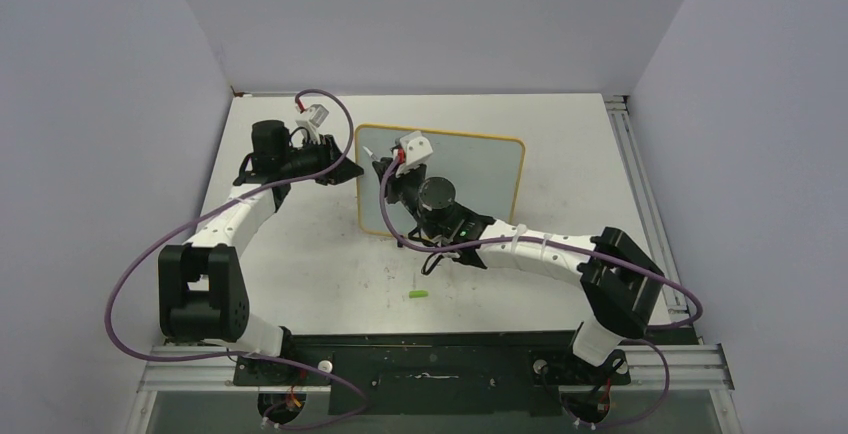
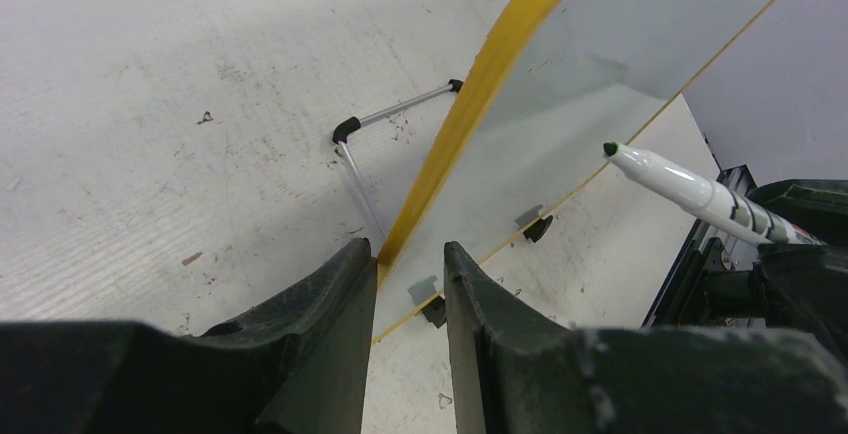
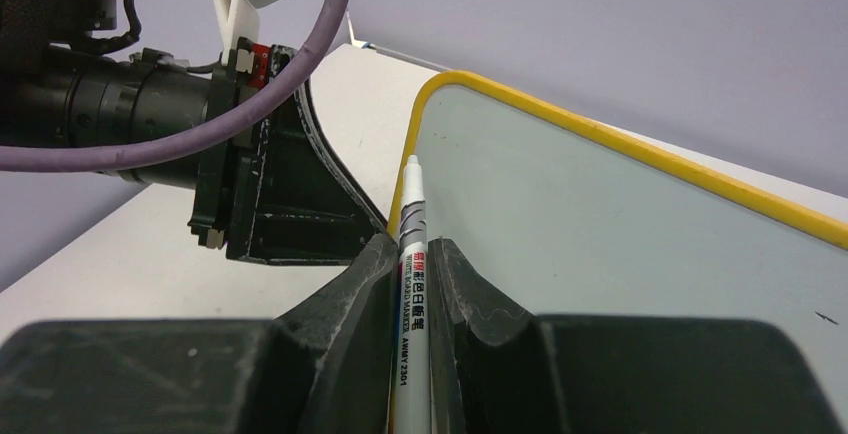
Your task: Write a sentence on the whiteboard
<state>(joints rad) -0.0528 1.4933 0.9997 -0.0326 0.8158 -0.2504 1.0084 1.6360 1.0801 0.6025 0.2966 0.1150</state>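
Observation:
The whiteboard (image 1: 470, 169) stands tilted on the table, with a yellow frame and a pale face. My left gripper (image 1: 345, 166) is at its left edge. In the left wrist view the jaws (image 2: 405, 251) are closing on the yellow frame (image 2: 480, 104). My right gripper (image 1: 392, 176) is in front of the board's upper left part, shut on a white marker (image 3: 411, 214). The marker's uncapped green tip (image 2: 610, 149) points at the board face (image 3: 600, 224) near its left edge; I cannot tell if it touches. No sentence shows on the board, only a tiny dark mark (image 3: 820, 319).
A small green cap (image 1: 419, 295) lies on the table in front of the board. A wire stand (image 2: 395, 112) props the board from behind, and two black clip feet (image 2: 540, 226) sit on its lower edge. Walls close in the table on three sides.

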